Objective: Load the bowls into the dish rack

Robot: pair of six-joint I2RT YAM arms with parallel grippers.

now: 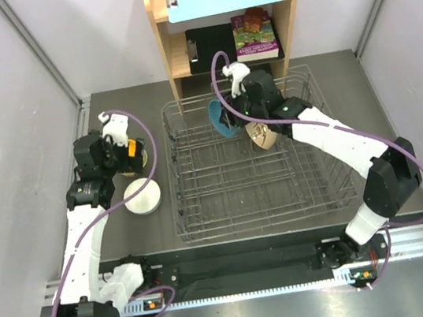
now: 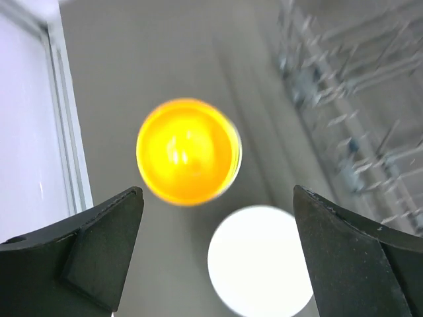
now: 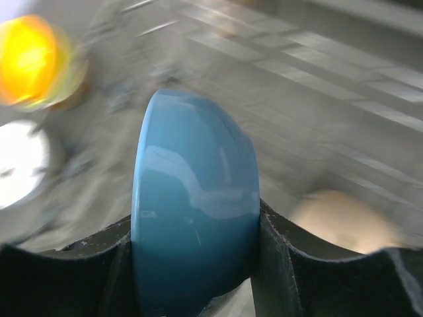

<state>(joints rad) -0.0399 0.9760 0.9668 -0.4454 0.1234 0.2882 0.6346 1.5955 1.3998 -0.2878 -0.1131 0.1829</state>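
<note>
Right claw (image 3: 192,267). Closed down to the thickness of the blue bowl (image 3: 195,198), one pad against each side, gripping low on it. Holds it on edge rather than flat, probably so as to slip between prongs and stand up to drain. Just past it and to the claw's right, down in the dish rack (image 1: 233,195): a beige bowl (image 3: 344,221), tipped up as well, apparently already loaded. Hangs over the rack's far end in the top view, so likely aimed at the slot beside the beige one. Cannot tell whether the blue rim touches wire yet. Well off to the claw's left, beyond the rack wall: orange and white blurs only.

Left claw (image 2: 215,221). Spread wide, nothing between the pads (image 2: 106,244), nothing touched. Points down at the surface (image 1: 128,243). Nearest, below and toward the right-hand pad: white bowl (image 2: 261,261). A little farther ahead, nearer the left-hand pad: orange bowl (image 2: 188,152), mouth up. Set just beside each other; touching or not, unclear. Both outside the rack, to be loaded. Gap between the pads looks ample for pinching a rim, which would explain hovering open above the pair. Farther off to the claw's right: rack wires, blurred.

No other bowls made out in any view.
</note>
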